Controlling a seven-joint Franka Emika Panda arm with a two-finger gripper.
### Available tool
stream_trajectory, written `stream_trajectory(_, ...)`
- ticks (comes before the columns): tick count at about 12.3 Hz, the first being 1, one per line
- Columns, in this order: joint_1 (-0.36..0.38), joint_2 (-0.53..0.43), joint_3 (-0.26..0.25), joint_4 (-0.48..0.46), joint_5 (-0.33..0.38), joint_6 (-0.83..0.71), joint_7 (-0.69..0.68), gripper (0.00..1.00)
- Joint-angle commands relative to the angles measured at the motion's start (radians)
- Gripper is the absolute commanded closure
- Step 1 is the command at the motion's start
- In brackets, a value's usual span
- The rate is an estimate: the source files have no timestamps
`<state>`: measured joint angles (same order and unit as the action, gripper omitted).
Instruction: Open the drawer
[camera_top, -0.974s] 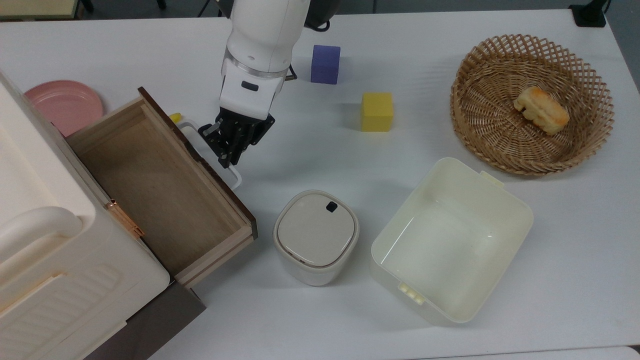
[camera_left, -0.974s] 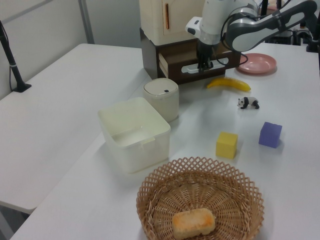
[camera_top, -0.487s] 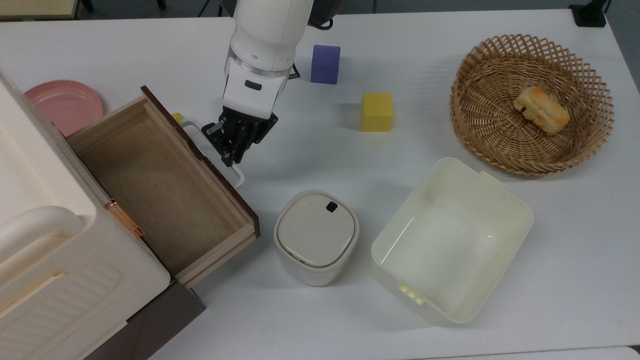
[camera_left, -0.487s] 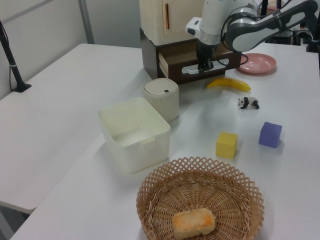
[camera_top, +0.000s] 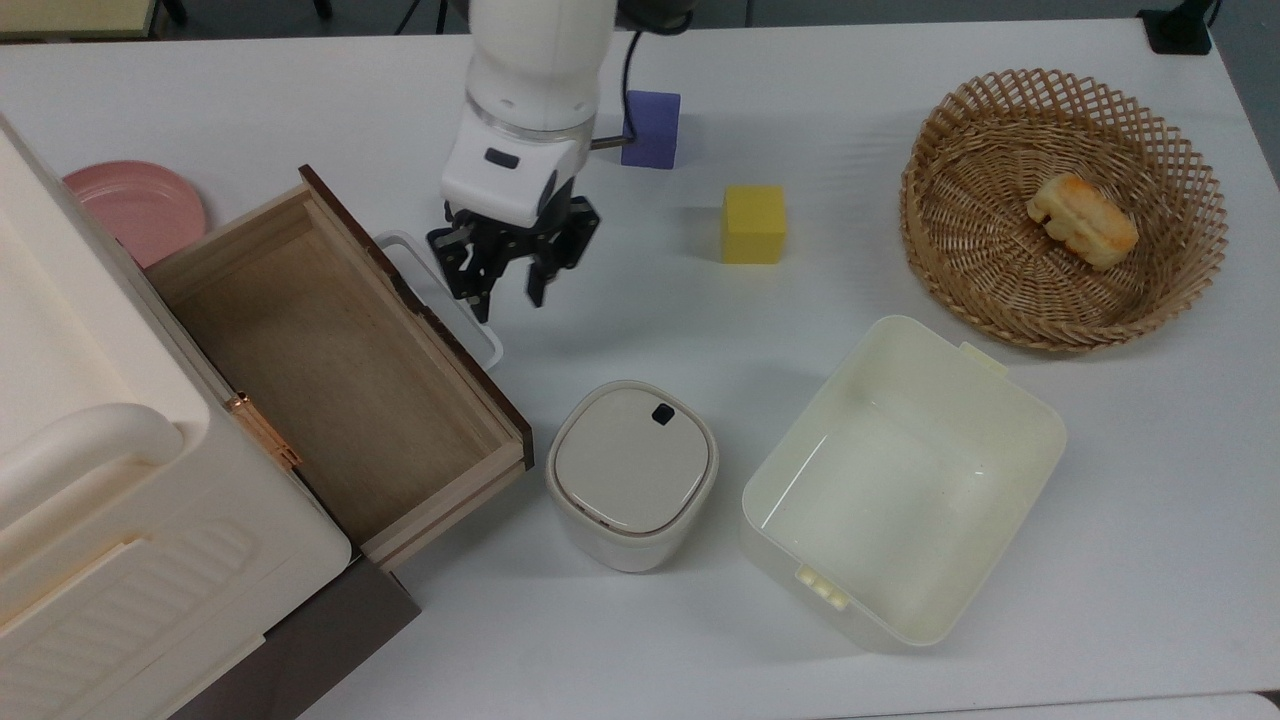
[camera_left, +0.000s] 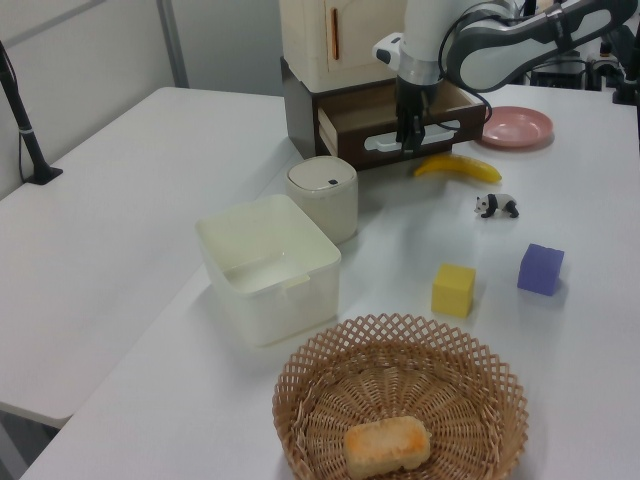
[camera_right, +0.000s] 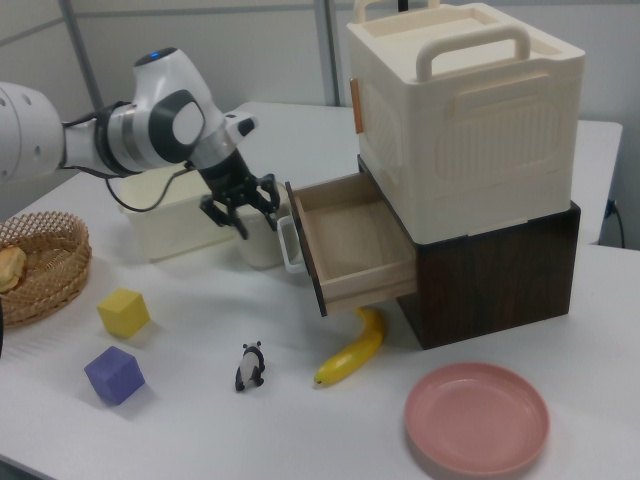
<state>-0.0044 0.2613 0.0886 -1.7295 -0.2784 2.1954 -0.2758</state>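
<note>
**A:** ok so where's your drawer (camera_top: 340, 370) at right now?

**B:** it's pulled well out of the dark brown cabinet (camera_right: 495, 275), under the cream box (camera_right: 465, 110) stacked on top. In the top view you look straight down into the bare light-wood inside, nothing in it. The dark front panel faces the arm and the white loop handle (camera_top: 440, 295) sticks off it

**A:** and your gripper (camera_top: 508, 285), got hold of anything?

**B:** nope, fingers are spread wide with nothing between them. It's pointing down just beside the handle, on the top view's right of it, and as far as you can see it's off the loop. In the right view it hangs in front of the drawer's face

**A:** what else is around there?

**B:** lidded cream canister (camera_top: 632, 473) right next to the drawer's front corner, cream bin (camera_top: 905, 480) past that. Yellow cube (camera_top: 754, 223) and purple cube (camera_top: 651, 128) right of the arm in the top view, wicker basket (camera_top: 1065, 205) with a piece of bread (camera_top: 1083, 221) in it. In the right view a banana (camera_right: 352, 348) lies under the open drawer, with a toy panda (camera_right: 250, 366) and a pink plate (camera_right: 477, 417) nearby
</note>
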Motion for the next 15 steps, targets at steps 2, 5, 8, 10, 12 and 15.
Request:
stream_trajectory(2, 0.029, -0.033, 0.002, 0.008, 0.024, -0.061, 0.255, 0.00)
stream_trajectory(5, 0.069, -0.033, 0.002, 0.068, 0.074, -0.237, 0.384, 0.00)
stream_trajectory(8, 0.110, -0.048, -0.001, 0.084, 0.096, -0.290, 0.631, 0.00)
stream_trajectory(10, 0.110, -0.054, -0.001, 0.085, 0.096, -0.296, 0.749, 0.00)
stream_trajectory(12, 0.101, -0.070, -0.003, 0.087, 0.097, -0.316, 0.790, 0.00)
stream_trajectory(15, 0.087, -0.119, -0.013, 0.087, 0.157, -0.382, 0.768, 0.00)
